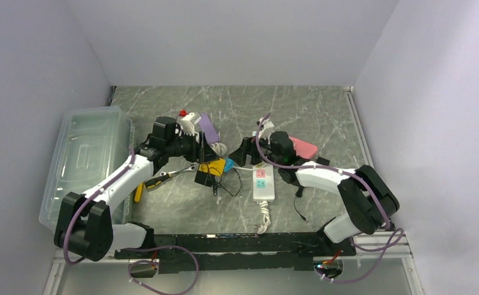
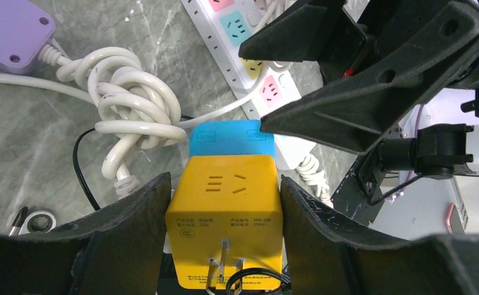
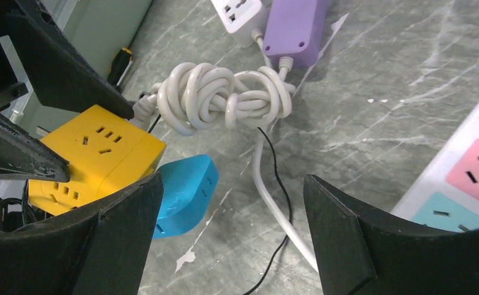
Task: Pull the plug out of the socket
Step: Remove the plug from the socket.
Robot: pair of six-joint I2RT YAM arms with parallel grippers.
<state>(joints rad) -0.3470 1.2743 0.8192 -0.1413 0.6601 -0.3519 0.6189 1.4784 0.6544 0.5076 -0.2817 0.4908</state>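
Note:
A yellow cube socket sits between my left gripper's fingers, which press on its two sides. A blue plug is stuck into the cube's far face. In the top view the cube and the plug are at the table's middle, with my left gripper over them. My right gripper is open. Its left finger is beside the blue plug, and the jaws hold nothing. The yellow cube shows at its left.
A white power strip with pink and teal outlets lies to the right. A purple strip and a knotted white cable lie behind. A thin black wire crosses the table. A clear plastic bin stands left, with a screwdriver near it.

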